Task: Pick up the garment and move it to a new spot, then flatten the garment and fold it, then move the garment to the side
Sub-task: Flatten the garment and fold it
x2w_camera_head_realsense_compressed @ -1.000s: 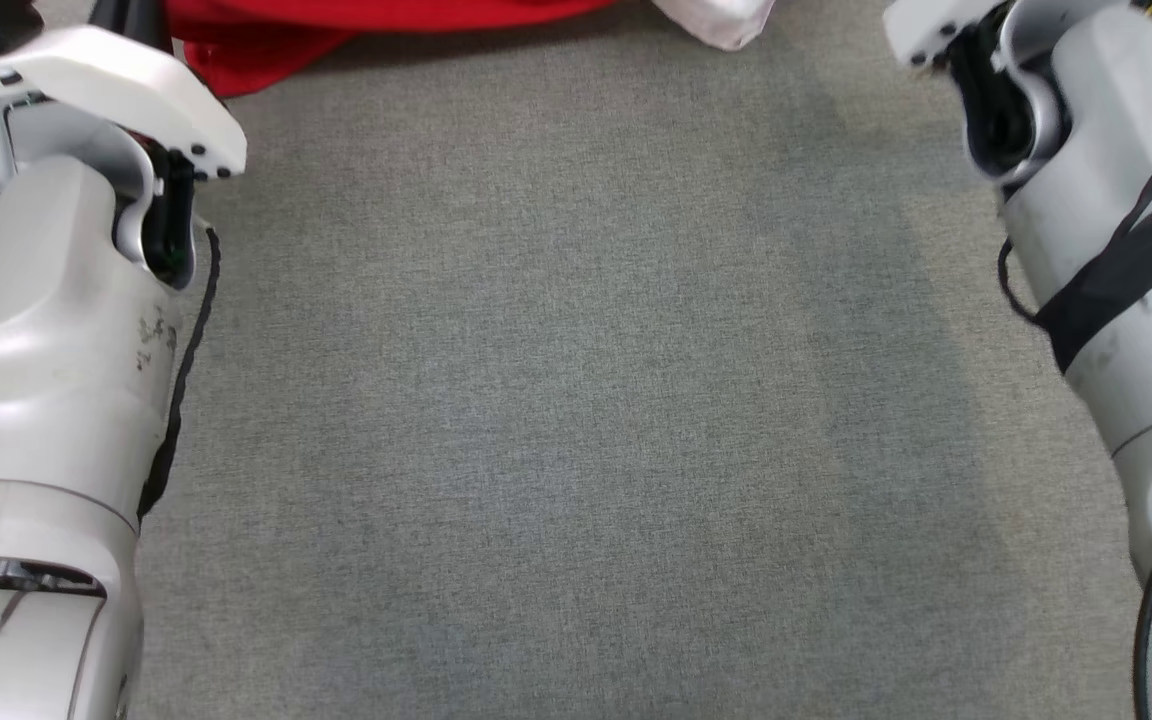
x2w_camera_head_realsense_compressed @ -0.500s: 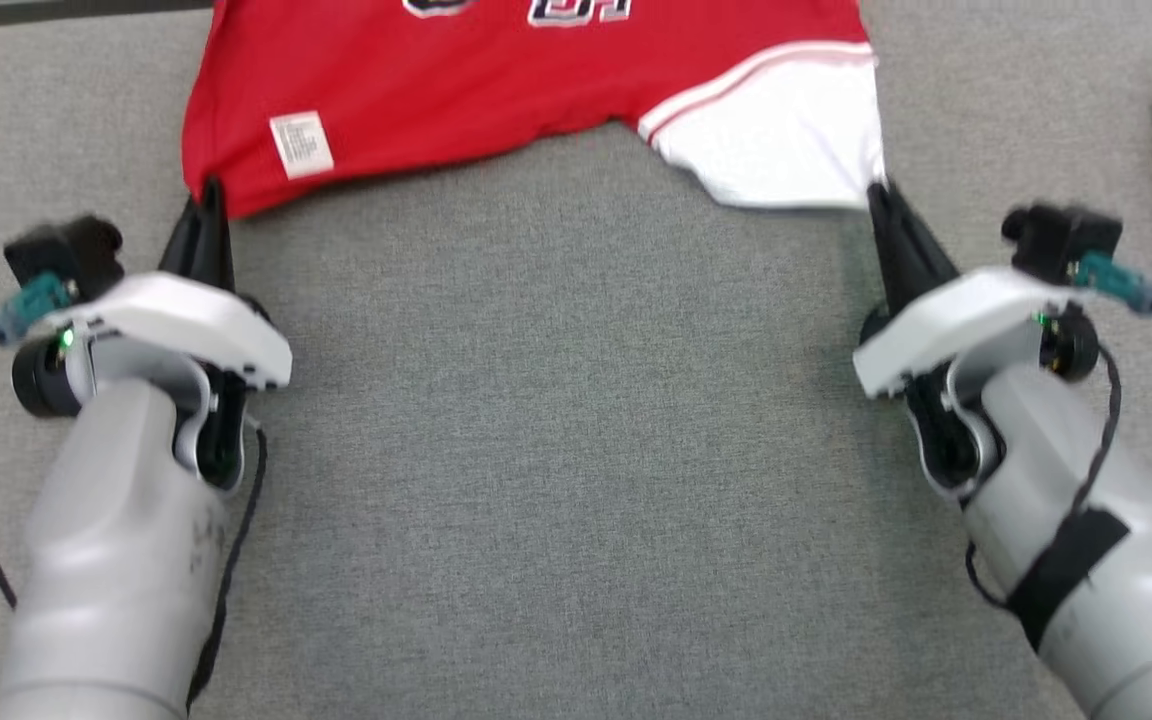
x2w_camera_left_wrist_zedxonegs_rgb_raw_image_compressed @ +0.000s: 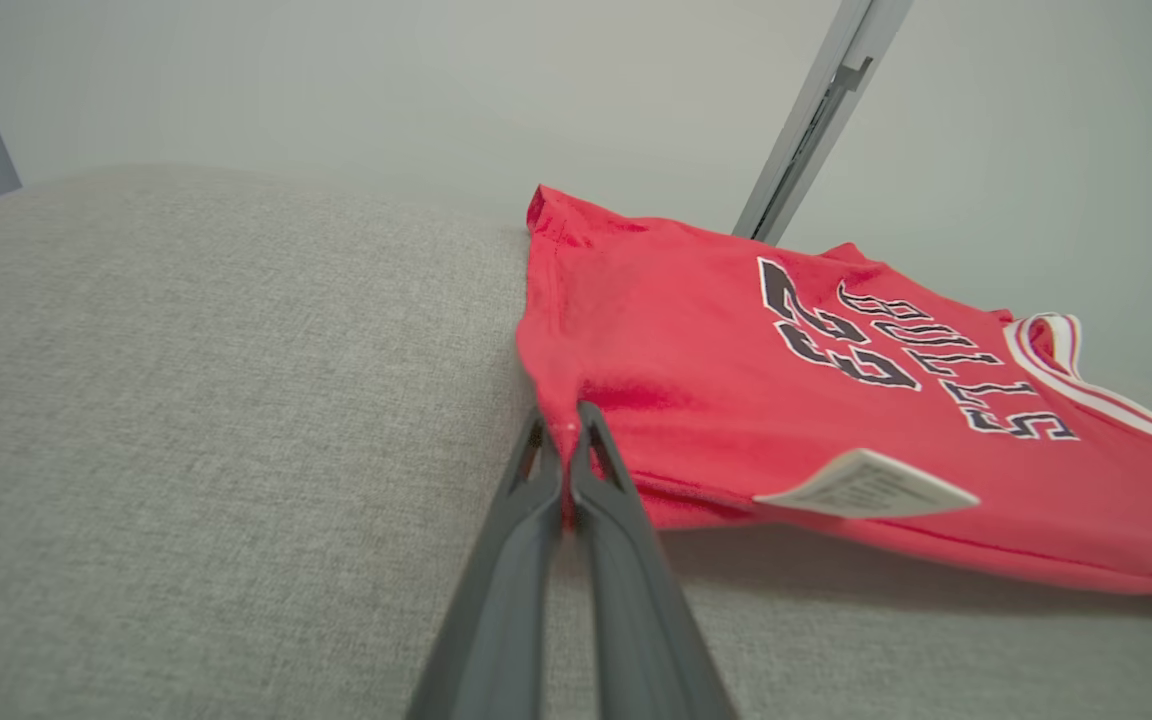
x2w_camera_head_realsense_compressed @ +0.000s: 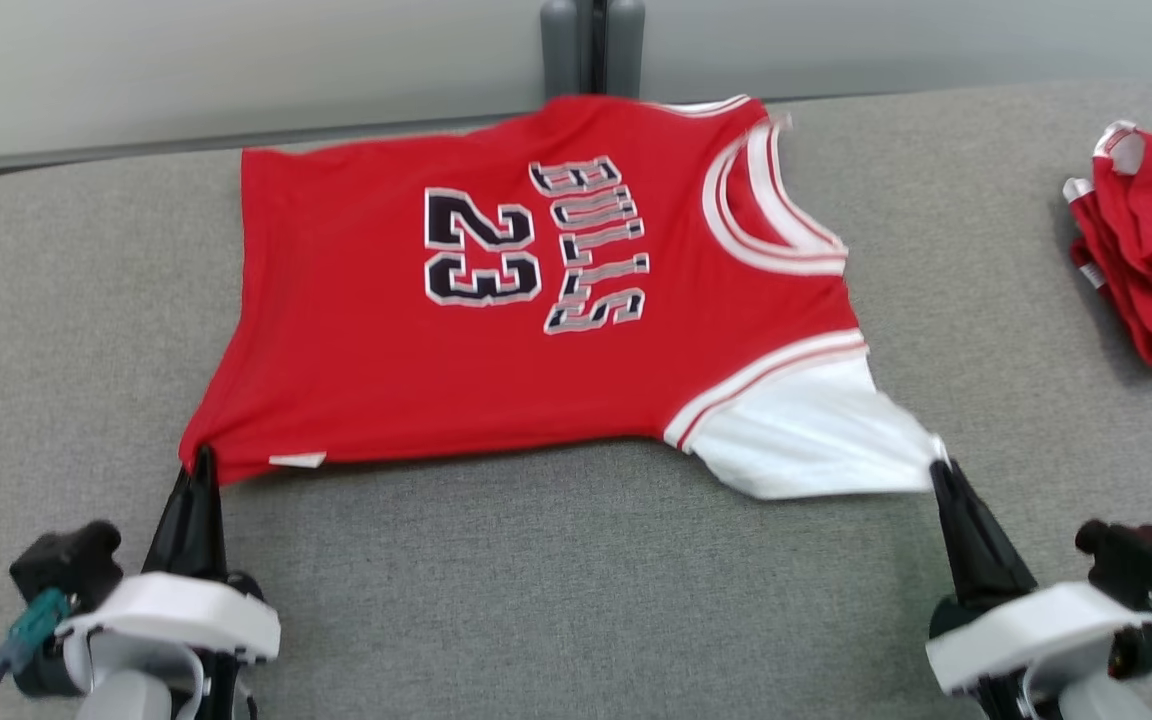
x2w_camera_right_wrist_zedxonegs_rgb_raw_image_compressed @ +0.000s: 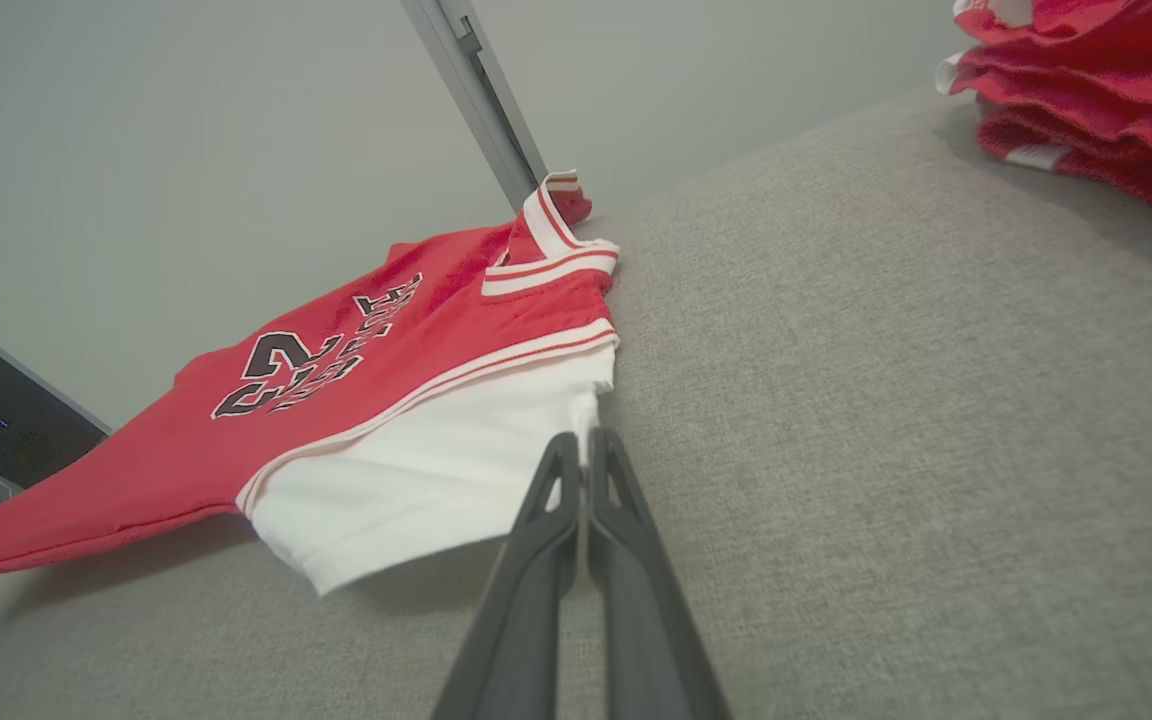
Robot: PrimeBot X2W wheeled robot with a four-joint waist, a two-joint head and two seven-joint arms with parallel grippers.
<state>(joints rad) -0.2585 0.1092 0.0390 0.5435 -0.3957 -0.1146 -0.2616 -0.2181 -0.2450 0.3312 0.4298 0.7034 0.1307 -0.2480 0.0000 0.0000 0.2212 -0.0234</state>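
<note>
Smooth matt red cloth garment [x2w_camera_head_realsense_compressed: 536,330] on coarse grey woven fabric tabletop [x2w_camera_head_realsense_compressed: 576,590].

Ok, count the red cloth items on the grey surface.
2. The jersey is spread in the middle, held by the left gripper and right gripper. A red-and-white pile sits far right; it may hide more pieces.

I see a grey fabric surface [x2w_camera_head_realsense_compressed: 556,600] that covers most of the head view. At about 2 o'clock on it lies a crumpled pile of red and white cloth [x2w_camera_head_realsense_compressed: 1151,260]. At 12 o'clock a grey post [x2w_camera_head_realsense_compressed: 591,45] stands upright before a pale wall [x2w_camera_head_realsense_compressed: 236,70].
</note>
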